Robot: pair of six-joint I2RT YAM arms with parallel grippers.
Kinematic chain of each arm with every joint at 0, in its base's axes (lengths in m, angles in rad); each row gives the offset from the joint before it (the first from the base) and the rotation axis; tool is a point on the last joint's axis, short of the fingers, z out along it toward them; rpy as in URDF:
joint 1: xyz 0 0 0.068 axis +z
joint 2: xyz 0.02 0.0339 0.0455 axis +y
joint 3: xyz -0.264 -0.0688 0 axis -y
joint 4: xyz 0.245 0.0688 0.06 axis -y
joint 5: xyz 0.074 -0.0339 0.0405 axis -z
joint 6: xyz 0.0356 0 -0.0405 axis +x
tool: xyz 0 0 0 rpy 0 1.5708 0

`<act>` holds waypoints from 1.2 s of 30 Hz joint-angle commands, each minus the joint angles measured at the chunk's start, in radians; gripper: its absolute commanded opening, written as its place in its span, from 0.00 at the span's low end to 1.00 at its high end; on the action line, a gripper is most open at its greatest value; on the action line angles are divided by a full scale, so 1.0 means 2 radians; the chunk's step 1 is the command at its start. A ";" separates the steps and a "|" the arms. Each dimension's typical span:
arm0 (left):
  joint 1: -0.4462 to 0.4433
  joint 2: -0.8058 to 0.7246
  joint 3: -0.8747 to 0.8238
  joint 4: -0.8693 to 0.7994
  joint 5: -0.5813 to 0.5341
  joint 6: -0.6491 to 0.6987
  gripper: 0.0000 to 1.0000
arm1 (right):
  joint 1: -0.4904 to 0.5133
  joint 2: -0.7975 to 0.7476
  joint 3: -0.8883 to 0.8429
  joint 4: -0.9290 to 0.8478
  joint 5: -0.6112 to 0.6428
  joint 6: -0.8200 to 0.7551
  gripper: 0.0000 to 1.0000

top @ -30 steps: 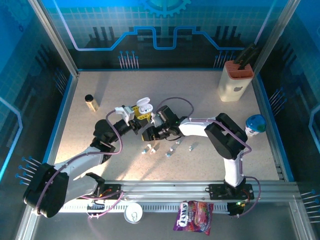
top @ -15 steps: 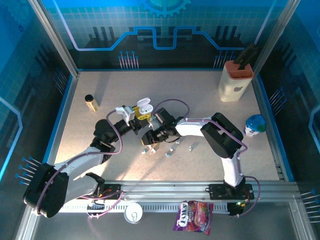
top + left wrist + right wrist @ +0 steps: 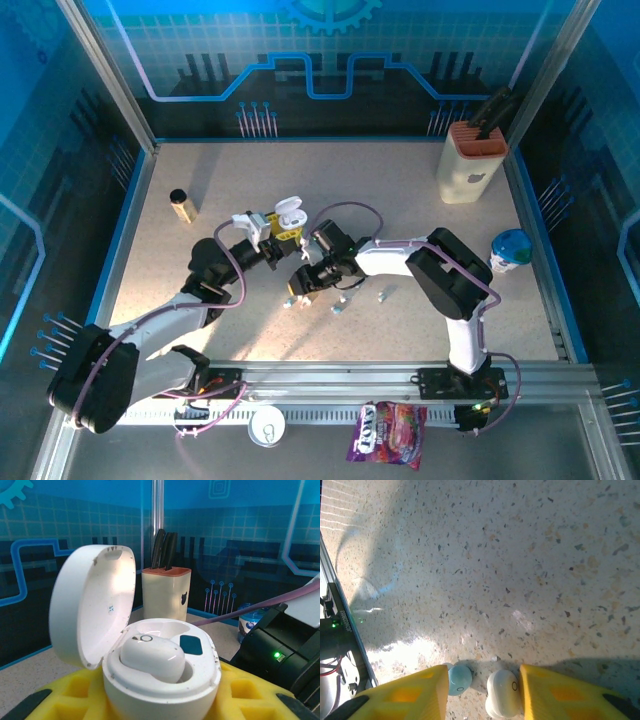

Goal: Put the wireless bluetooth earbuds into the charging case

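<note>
Nearest the arms' bases, the right hand (image 3: 480,692) has dropped from above the scattered earbuds to the surface (image 3: 520,555). Its yellow fingers (image 3: 405,696) have drawn in. They now stand a narrow gap apart, not yet clamped, flanking a teal earbud (image 3: 460,679) and a white earbud (image 3: 501,699) lying side by side. A pick seems to be under way. With two buds in the gap, a closing pinch may catch both or squeeze one out. Other loose earbuds (image 3: 337,307) lie just to its right.

A little farther off, the left hand (image 3: 278,230) has not shifted. It stays closed on the charging case (image 3: 150,690), holding it upright with the lid (image 3: 90,612) swung open. One seated earbud (image 3: 152,657) already fills a well, and the well beside it looks free, so the case appears ready to receive another.

The surface is pale, speckled and matte, like stone. The finger pads are yellow foam with moulded pockets. The earbuds are small, glossy, rounded pebbles, likely slippery. The case is a smooth white plastic dome, scuffed with dark specks along its rim. Far behind stands a cream knife block (image 3: 165,597) with black handles.
</note>
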 commanded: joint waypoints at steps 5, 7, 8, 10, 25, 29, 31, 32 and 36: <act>0.004 0.005 0.009 0.017 0.012 -0.008 0.31 | 0.009 -0.006 -0.012 -0.006 -0.013 0.005 0.31; 0.004 0.006 0.009 0.019 0.011 -0.008 0.31 | 0.009 -0.004 -0.012 -0.006 -0.012 0.005 0.29; 0.004 0.007 0.008 0.018 0.012 -0.008 0.31 | 0.009 -0.004 -0.012 -0.007 -0.012 0.004 0.27; 0.004 0.007 0.007 0.019 0.010 -0.008 0.31 | 0.009 -0.005 -0.014 -0.008 -0.012 0.004 0.25; 0.004 0.020 0.008 0.032 0.011 -0.011 0.31 | 0.009 0.003 -0.013 -0.023 -0.013 -0.009 0.25; 0.004 0.020 0.006 0.032 0.009 -0.010 0.31 | 0.009 -0.004 -0.012 -0.029 -0.005 -0.011 0.21; 0.004 0.021 0.006 0.032 0.008 -0.009 0.31 | 0.009 -0.013 -0.012 -0.031 0.005 -0.013 0.18; 0.004 0.021 0.006 0.032 0.008 -0.009 0.31 | 0.009 -0.018 -0.012 -0.033 0.012 -0.014 0.17; 0.005 0.023 0.006 0.032 0.008 -0.007 0.31 | 0.004 -0.040 -0.013 -0.043 0.036 -0.018 0.18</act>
